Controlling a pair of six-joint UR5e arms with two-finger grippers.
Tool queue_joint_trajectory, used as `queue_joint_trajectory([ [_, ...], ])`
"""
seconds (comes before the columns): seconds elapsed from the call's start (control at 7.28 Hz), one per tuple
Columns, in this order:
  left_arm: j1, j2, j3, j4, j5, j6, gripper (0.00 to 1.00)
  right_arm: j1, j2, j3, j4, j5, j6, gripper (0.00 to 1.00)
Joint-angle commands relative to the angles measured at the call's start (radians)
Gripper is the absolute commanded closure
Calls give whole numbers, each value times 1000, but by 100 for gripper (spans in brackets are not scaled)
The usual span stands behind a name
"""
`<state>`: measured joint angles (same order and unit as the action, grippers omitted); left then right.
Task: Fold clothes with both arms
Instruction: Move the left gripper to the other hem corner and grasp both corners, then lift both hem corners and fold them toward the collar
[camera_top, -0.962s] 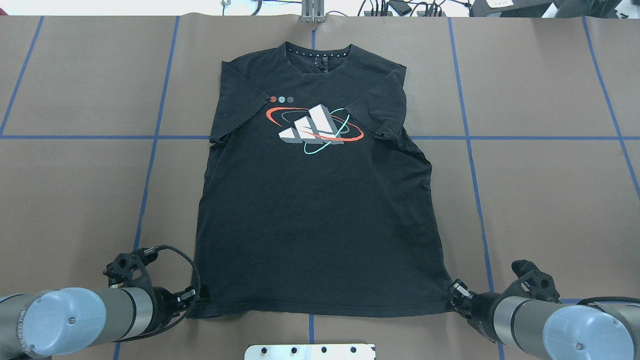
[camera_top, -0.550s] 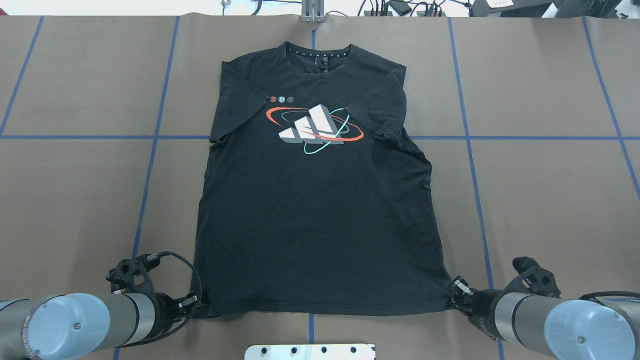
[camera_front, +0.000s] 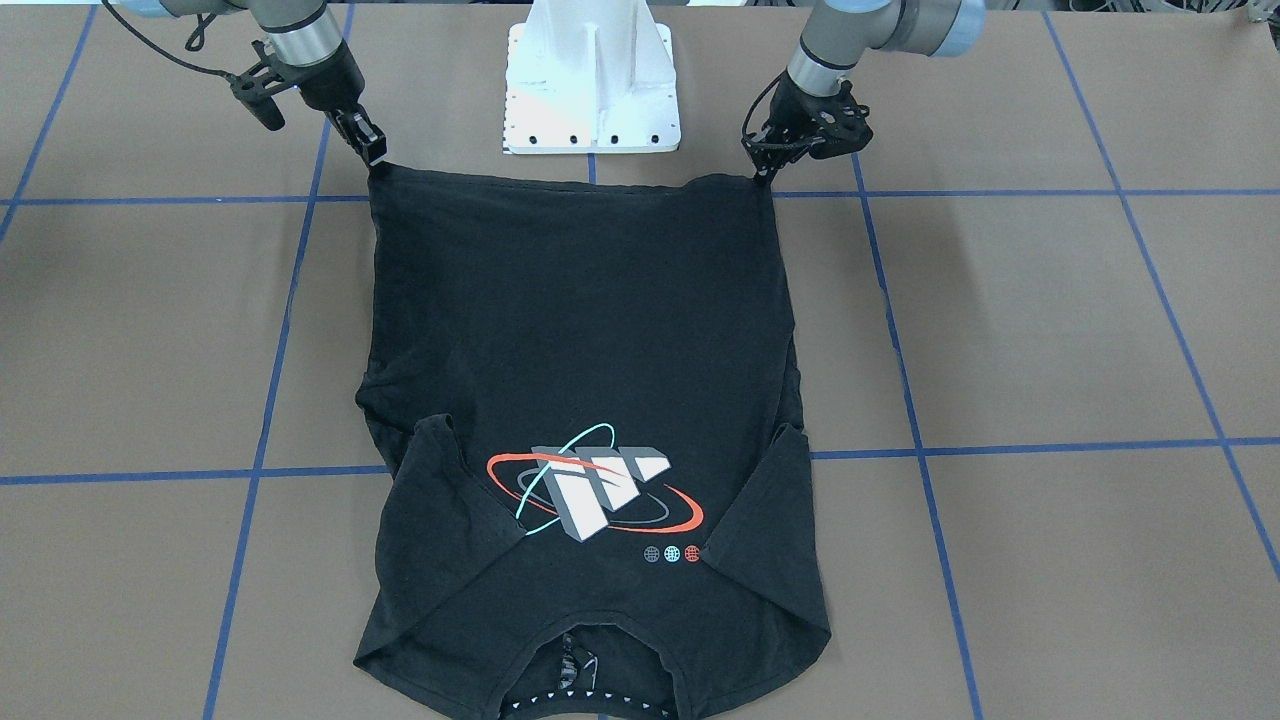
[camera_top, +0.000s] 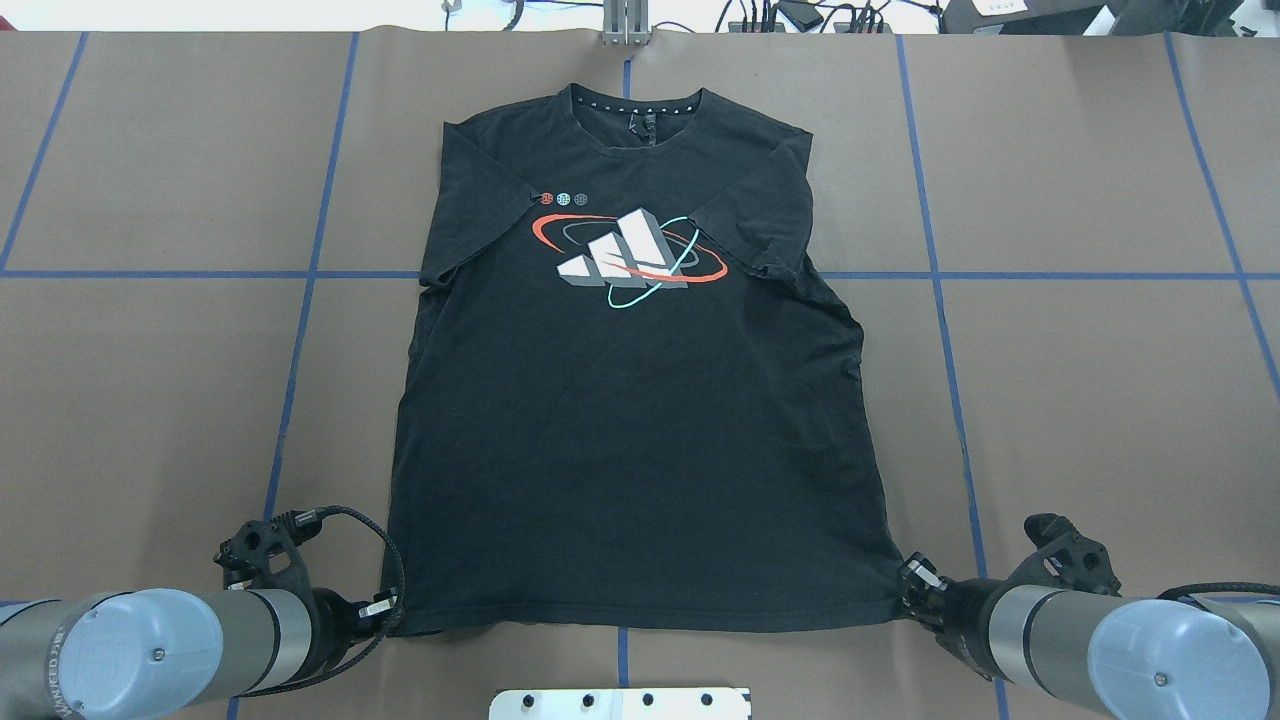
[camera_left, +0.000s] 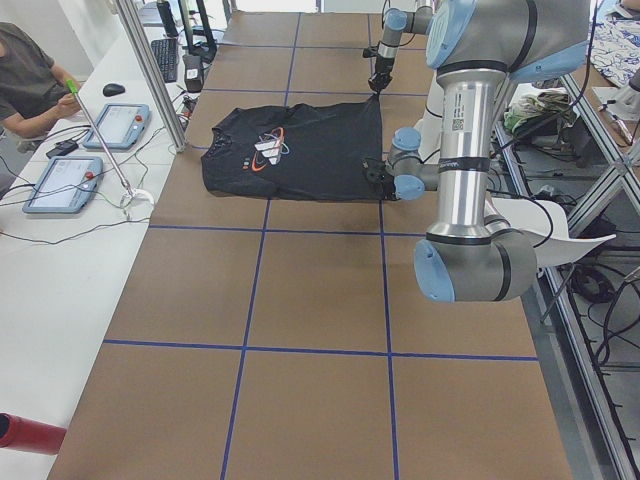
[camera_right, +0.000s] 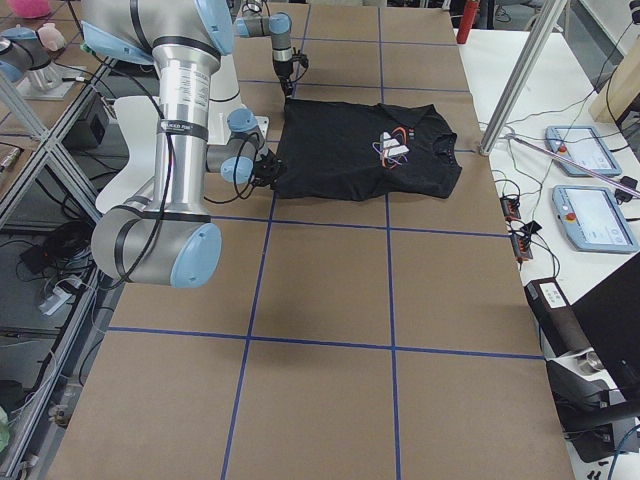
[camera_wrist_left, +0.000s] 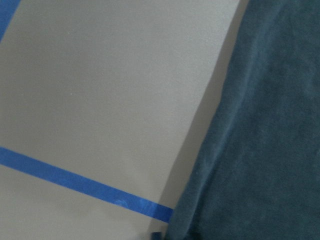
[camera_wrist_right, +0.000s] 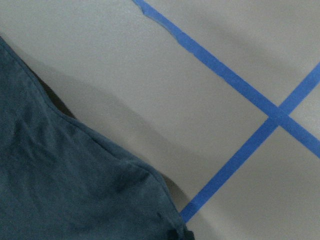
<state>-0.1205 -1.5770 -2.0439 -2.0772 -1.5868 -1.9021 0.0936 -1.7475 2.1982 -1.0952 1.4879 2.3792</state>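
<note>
The black T-shirt (camera_top: 640, 450) lies flat, graphic side up, on the brown table, collar at the far side and hem toward the robot. My left gripper (camera_top: 392, 606) is at the hem's left corner, closing on the cloth. At the hem's right corner my right gripper (camera_top: 908, 590) is shut on the cloth. In the front-facing view the hem runs between the left gripper (camera_front: 762, 172) and the right gripper (camera_front: 375, 158), the right corner raised a little. Both sleeves are folded in over the chest. Each wrist view shows only shirt fabric (camera_wrist_left: 260, 140) (camera_wrist_right: 65, 185) beside bare table.
The white mounting pedestal (camera_front: 590, 90) stands just behind the hem between the arms. Blue tape lines (camera_top: 300, 330) grid the brown table cover. A metal post (camera_top: 625, 25) stands at the far edge. A seated person (camera_left: 25, 85) and tablets (camera_left: 60, 185) are beside the table.
The left arm has lowered slightly and its gripper is closing on the hem corner. The right arm has barely moved. The shirt otherwise lies as before.
</note>
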Motion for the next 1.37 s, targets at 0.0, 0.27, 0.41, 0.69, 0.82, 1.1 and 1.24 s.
queue_joint_trajectory([
  [0.0, -5, 2, -24, 2, -8, 3, 100, 0, 2, 3, 1, 2, 0, 100],
  [0.27, -27, 119, -213, 11, -120, 37, 100, 1, -45, 66, 1, 64, -3, 100],
  [0.41, -68, 174, -308, 11, -177, 54, 100, 0, -96, 124, 1, 113, -5, 100],
  [0.69, -77, 164, -351, 11, -257, 40, 100, -2, -126, 190, 1, 240, -5, 100],
  [0.82, -100, 161, -358, 11, -306, 40, 100, -3, -127, 211, 1, 296, -3, 100],
  [1.1, -122, 155, -398, 11, -331, 37, 100, -23, -127, 230, 3, 327, -3, 100],
  [1.24, -146, 143, -413, 11, -329, 11, 100, 24, -123, 245, 2, 350, -3, 100],
])
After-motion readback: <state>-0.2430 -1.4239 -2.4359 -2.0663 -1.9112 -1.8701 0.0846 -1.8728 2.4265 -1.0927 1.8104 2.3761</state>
